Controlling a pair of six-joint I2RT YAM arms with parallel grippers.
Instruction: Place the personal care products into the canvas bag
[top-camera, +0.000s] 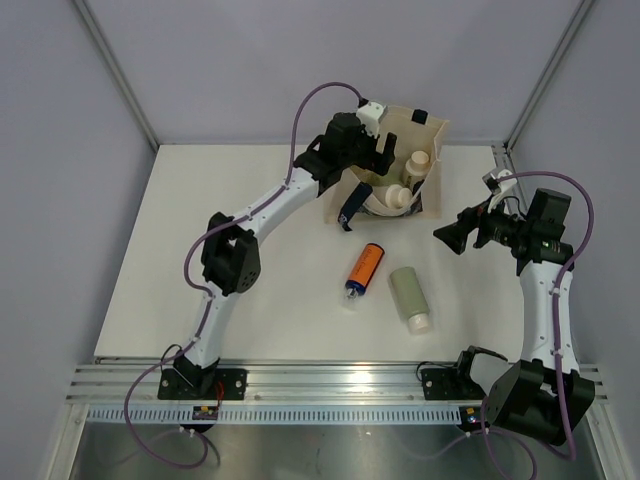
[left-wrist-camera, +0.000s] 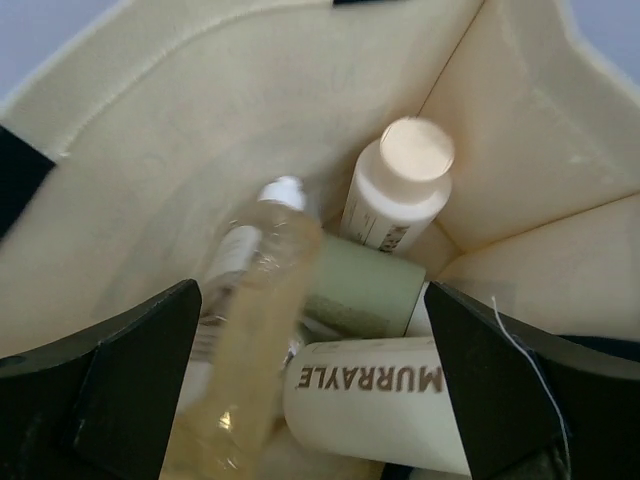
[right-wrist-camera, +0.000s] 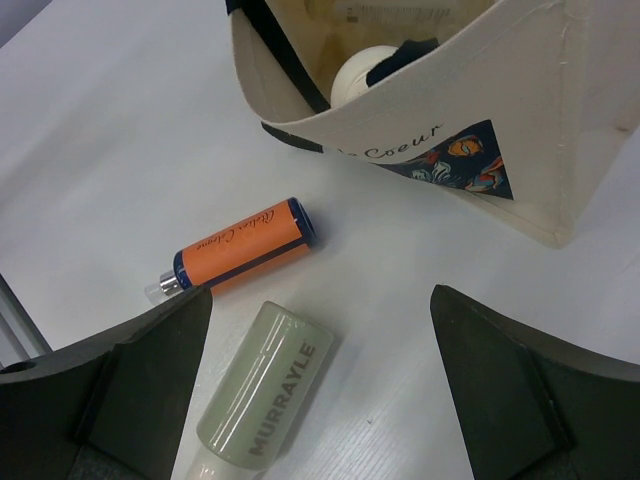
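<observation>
Bottles crowd the bag (top-camera: 436, 140), which stands open at 12 o'clock on the table (top-camera: 220, 250). Left gripper (top-camera: 378, 160) hangs over its mouth, fingers spread wide. The wrist view shows a blurred, pale shiny bottle (left-wrist-camera: 250, 320) between them, touching neither. Beneath it lie a green bottle (left-wrist-camera: 365, 285) and a cream bottle (left-wrist-camera: 370, 395) on its side, with an upright cream bottle (left-wrist-camera: 400, 195) in the 1 o'clock corner. Two more lie on the table at 6 o'clock from the bag: an orange bottle (top-camera: 366, 265), tip toward 7 o'clock, and near it at its 4 o'clock, not touching, a loose green bottle (top-camera: 407, 292), white cap toward 5 o'clock. Right gripper (top-camera: 452, 236) hovers at 3 o'clock, fingers spread, holding nothing.
</observation>
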